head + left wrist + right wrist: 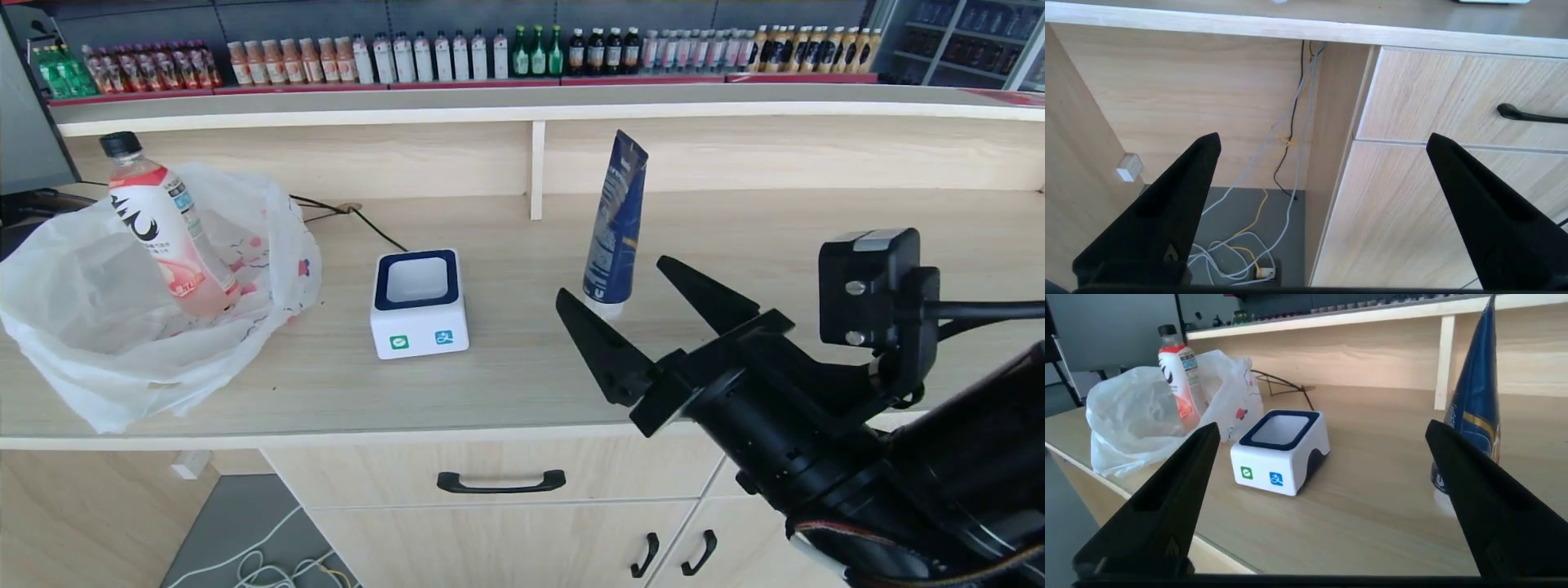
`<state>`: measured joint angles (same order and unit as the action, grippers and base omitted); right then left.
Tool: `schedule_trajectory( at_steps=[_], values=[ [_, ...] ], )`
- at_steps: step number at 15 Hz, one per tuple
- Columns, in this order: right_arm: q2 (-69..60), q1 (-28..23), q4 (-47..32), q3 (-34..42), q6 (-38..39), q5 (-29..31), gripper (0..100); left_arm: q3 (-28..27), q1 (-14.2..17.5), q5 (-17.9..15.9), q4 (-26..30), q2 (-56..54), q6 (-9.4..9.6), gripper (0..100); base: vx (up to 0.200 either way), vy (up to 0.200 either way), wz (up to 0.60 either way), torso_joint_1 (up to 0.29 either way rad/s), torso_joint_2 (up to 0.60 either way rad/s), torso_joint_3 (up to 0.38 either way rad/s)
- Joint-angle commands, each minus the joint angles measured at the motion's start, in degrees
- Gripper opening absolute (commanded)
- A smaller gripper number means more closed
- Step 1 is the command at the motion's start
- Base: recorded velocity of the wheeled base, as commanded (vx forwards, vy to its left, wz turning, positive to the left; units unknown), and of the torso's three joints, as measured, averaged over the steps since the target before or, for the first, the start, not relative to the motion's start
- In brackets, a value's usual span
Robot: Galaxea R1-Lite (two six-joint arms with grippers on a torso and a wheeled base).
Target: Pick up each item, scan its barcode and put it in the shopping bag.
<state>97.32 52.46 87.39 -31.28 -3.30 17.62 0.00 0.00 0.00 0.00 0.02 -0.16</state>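
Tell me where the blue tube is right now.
The blue tube stands on its cap on the counter, right of centre in the head view, to the right of the scanner box and just beyond the open right gripper.

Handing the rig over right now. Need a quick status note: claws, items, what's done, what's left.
Left claw: open, empty, down below the counter edge, facing the drawers.
Right claw: open, empty, over the counter, pointed at the blue tube, not gripping it.
Things: the bottle leans inside the shopping bag at the counter's left. The scanner sits mid-counter. The tube stands on its cap to the right of the scanner.
Done: bottle bagged.
Left: grasp the tube, scan it, bag it.
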Motion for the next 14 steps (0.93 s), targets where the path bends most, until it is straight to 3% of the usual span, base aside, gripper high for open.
schedule_trajectory(
  at_steps=[1,5,14],
  values=[
    [-1.5,-0.9,-7.8,-6.7,-2.0,4.1,100,0.0,0.0,0.0,0.0,0.0,-0.02,100,0.000,0.000,0.00,0.000,0.00,0.000],
    [-1.4,-1.0,-16.8,-9.9,-2.9,13.2,100,0.0,0.0,0.0,0.0,0.0,-0.02,100,0.000,0.000,0.00,0.000,0.00,0.000],
    [4.5,-6.4,-19.6,-16.9,0.8,13.1,100,0.0,0.0,0.0,0.0,0.0,-0.02,100,0.000,0.000,0.00,0.000,0.00,0.000]
  ],
)
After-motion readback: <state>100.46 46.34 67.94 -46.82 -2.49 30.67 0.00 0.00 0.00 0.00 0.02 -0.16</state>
